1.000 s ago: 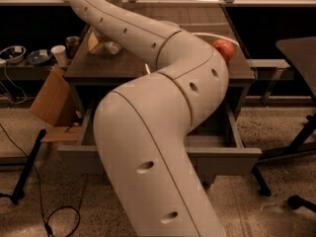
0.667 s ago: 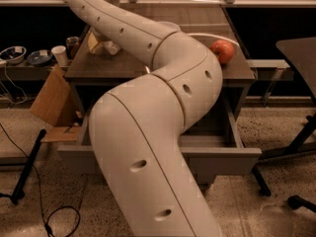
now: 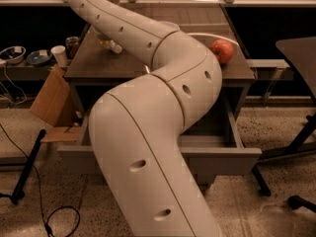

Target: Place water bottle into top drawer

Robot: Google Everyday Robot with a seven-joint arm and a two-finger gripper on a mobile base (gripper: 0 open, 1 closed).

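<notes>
The water bottle (image 3: 111,46) lies on the back left of the grey cabinet top, only its white-capped end showing below my arm. My gripper (image 3: 103,36) is at that spot, right over the bottle and mostly hidden behind my own forearm. The top drawer (image 3: 224,158) is pulled open below the cabinet top. My arm covers its middle and its handle, so only its grey front panel and right wall show.
A red apple (image 3: 222,51) sits at the right of the cabinet top, and the rim of a white bowl (image 3: 213,35) shows at its back middle. A cardboard box (image 3: 49,102) leans at the left, with a paper cup (image 3: 59,55) behind it. A dark table (image 3: 298,48) and its legs stand at the right.
My arm's big lower link has swung a little to the left. The bottle, apple and drawer have not moved.
</notes>
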